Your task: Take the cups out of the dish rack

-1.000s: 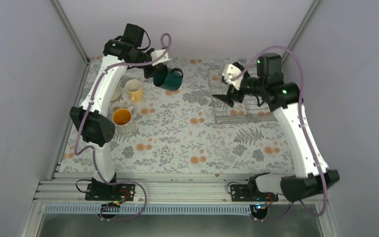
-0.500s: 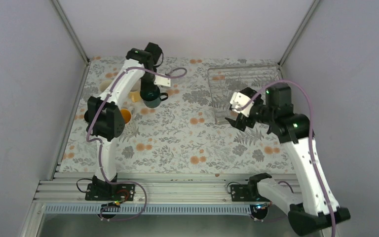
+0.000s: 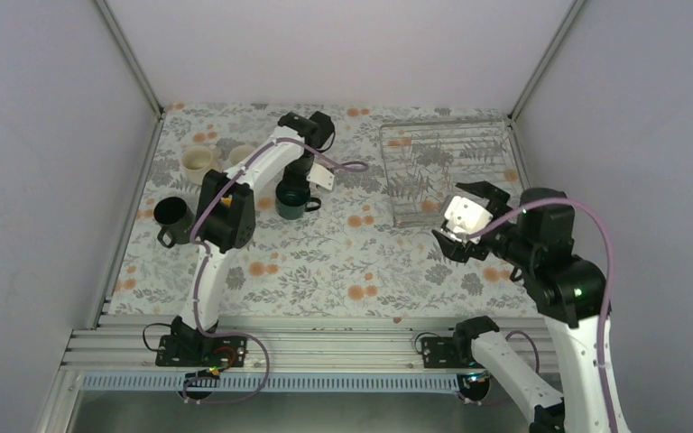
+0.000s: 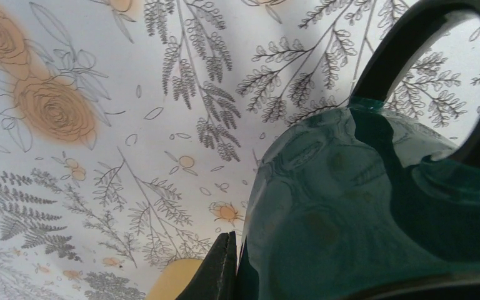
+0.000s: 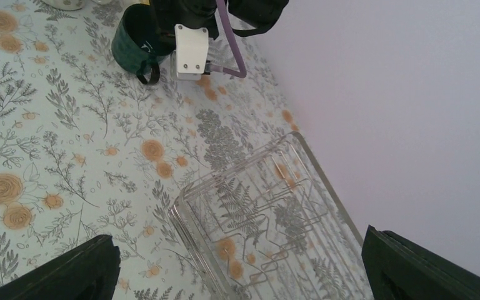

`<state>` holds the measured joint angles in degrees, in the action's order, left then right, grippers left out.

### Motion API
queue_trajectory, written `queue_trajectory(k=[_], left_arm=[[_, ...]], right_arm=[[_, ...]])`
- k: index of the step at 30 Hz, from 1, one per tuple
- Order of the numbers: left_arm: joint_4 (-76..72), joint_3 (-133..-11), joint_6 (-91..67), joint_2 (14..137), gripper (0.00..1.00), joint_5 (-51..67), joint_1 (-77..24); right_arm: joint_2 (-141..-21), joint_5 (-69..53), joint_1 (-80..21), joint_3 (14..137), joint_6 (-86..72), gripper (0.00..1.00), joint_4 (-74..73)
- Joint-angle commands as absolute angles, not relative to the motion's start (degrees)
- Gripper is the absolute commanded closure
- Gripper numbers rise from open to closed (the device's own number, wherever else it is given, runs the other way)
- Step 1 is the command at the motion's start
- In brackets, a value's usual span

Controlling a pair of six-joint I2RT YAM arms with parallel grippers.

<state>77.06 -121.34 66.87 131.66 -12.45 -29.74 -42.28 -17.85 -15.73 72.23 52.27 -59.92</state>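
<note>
Overhead scene on a flower-patterned bench (image 3: 343, 262), with a silver wire dish rack (image 3: 447, 162) as landmark, no mug visible among its tines. Well to the left of the dish rack, a dark green mug (image 3: 291, 200), upright, mouth up, handle turned back toward the rack. Left end effector (image 3: 294, 188) down on that mug from above and closed on its wall: in the left wrist view, one dark fingertip (image 4: 224, 269) pressed against the glossy green side, its partner out of sight. Contact between mug base and bench: cannot tell. Farther left of the dish rack than the green mug, a cream-white mug (image 3: 197, 162) and a pale beige mug (image 3: 239, 155) side by side; farthest left of the rack, a black mug (image 3: 174, 216); closer to the rack than the black one, a sliver of an orange-yellow mug (image 3: 226, 203), mostly hidden behind the left arm. Right end effector (image 3: 451, 215) just off the near edge of the dish rack, raised above the bench, fingers spread wide, holding nothing. Judged as the closing set-down: last of five mugs out of the dish rack, four others parked in a loose cluster. Next move probably calls for lowering to a flat seat on the bench, opening the fingers fully, then rising straight up, clear of rim and handle, without tipping the green mug or nudging the neighbouring mugs.
</note>
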Motion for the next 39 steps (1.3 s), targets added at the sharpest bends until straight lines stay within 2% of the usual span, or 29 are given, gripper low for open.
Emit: queue_trajectory(k=[1,9,17,18,19,20,22,24,25,31,33,39], left_arm=[[77.7,-126.4,66.5,132.6,0.98,-12.8,-29.5],[77.0,-128.2,62.9,136.4,0.98,-10.8,-29.4],[69.6,-122.0,62.1,133.9,0.97,-12.3,-29.5],[68.9,-122.2,61.4,133.7,0.87,-11.9,-29.5],[68.7,-122.5,60.9,133.6,0.66,-11.2,-29.6],[68.7,-122.6,60.6,133.3,0.5,-10.3,-29.6],[68.6,-122.7,60.5,132.6,0.39,-9.0,-29.5],[68.7,-122.9,60.1,131.6,0.1,-8.2,-29.6],[68.8,-123.0,59.7,130.8,0.01,-7.8,-29.6],[67.1,-122.9,54.8,120.5,0.0,-0.7,-29.8],[62.3,-117.1,51.8,114.4,0.0,-0.1,-29.1],[32.0,-90.4,34.1,88.1,0.0,0.4,-21.4]], right_arm=[[-37.8,-15.0,-16.0,72.0,51.8,0.0,-62.1],[-35.4,-14.0,-15.9,72.4,51.1,0.0,-62.8],[-36.6,-14.0,-15.7,71.7,50.9,0.0,-61.3],[-36.7,-13.9,-15.6,71.5,50.8,0.0,-61.1],[-36.8,-14.0,-15.6,71.4,50.9,0.0,-61.0],[-36.9,-14.1,-15.6,71.2,50.9,0.0,-60.9],[-37.0,-13.9,-15.7,70.8,50.9,0.0,-60.8],[-37.1,-13.6,-15.6,70.4,51.1,0.0,-60.8],[-37.1,-13.3,-15.6,70.1,51.1,0.0,-60.8],[-36.8,-12.6,-15.6,66.5,50.6,0.0,-59.3],[-36.8,-11.7,-15.6,63.2,48.8,0.0,-55.7],[-36.7,-14.5,-14.2,55.2,43.0,0.0,-43.5]])
